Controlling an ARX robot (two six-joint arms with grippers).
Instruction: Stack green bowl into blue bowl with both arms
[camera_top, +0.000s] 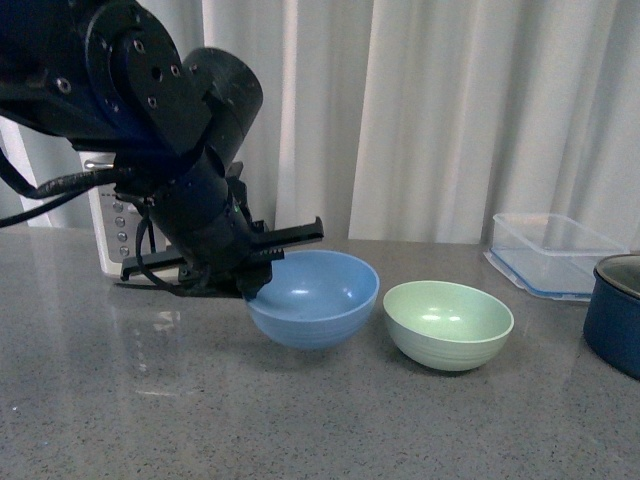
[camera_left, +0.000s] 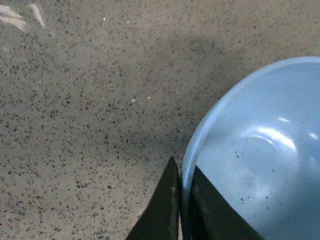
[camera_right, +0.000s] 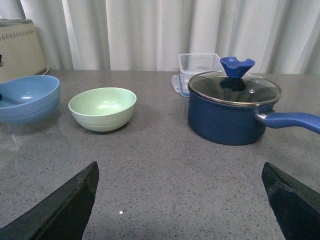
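Curtain (camera_top: 450, 100) is filling the whole back of the front view; the grey speckled counter (camera_top: 300, 420) is running across the lower half. Your left arm (camera_top: 150, 100) is looming at upper left of that frame and reaching down to the blue bowl (camera_top: 320, 300), which is held tilted just off the counter at centre. The green bowl (camera_top: 448, 325) is sitting upright just right of it, near but apart, with nothing inside. A navy pot (camera_right: 227, 117) with a glass lid is occupying the right of the right wrist frame, clear of both bowls. A clear container (camera_top: 555, 250) is lying behind it by the curtain. The left gripper (camera_left: 184, 164) is pinching the blue bowl's rim, one finger outside the wall and one inside, the gap narrow with only the rim between. That reads as a carrying hold, with the blue bowl to be set down before the green one goes in. The right gripper (camera_right: 180, 167) is hanging wide apart and low over bare counter, gripping nothing, with the green bowl at the left of its frame. It looks like that bowl is yours to fetch next.
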